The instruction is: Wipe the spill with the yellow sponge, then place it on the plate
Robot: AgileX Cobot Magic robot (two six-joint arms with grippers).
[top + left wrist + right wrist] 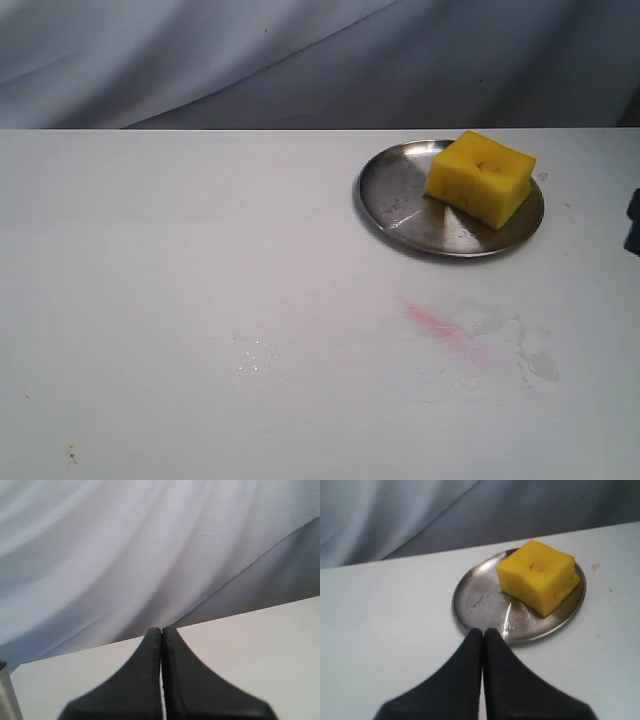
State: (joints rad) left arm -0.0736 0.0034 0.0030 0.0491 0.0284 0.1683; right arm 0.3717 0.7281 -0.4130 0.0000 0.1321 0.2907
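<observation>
The yellow sponge [480, 177] [538, 575] lies on the far right part of the round silver plate [400, 200] [480, 600], on the white table at the back right. No amber spill shows; only faint colourless wet marks [538, 362] and a pink smear lie on the table in front of the plate. My right gripper [482, 630] is shut and empty, its tips high above the table and apart from the sponge. In the exterior view only a dark bit of that arm [633, 222] shows at the right edge. My left gripper [161, 628] is shut and empty above bare table, out of the exterior view.
A faint pink smear [432, 320] lies in front of the plate. Tiny droplets [250, 355] speckle the table's middle. A grey-blue cloth backdrop [300, 60] hangs behind the table's far edge. A grey metal edge [6, 692] shows in the left wrist view.
</observation>
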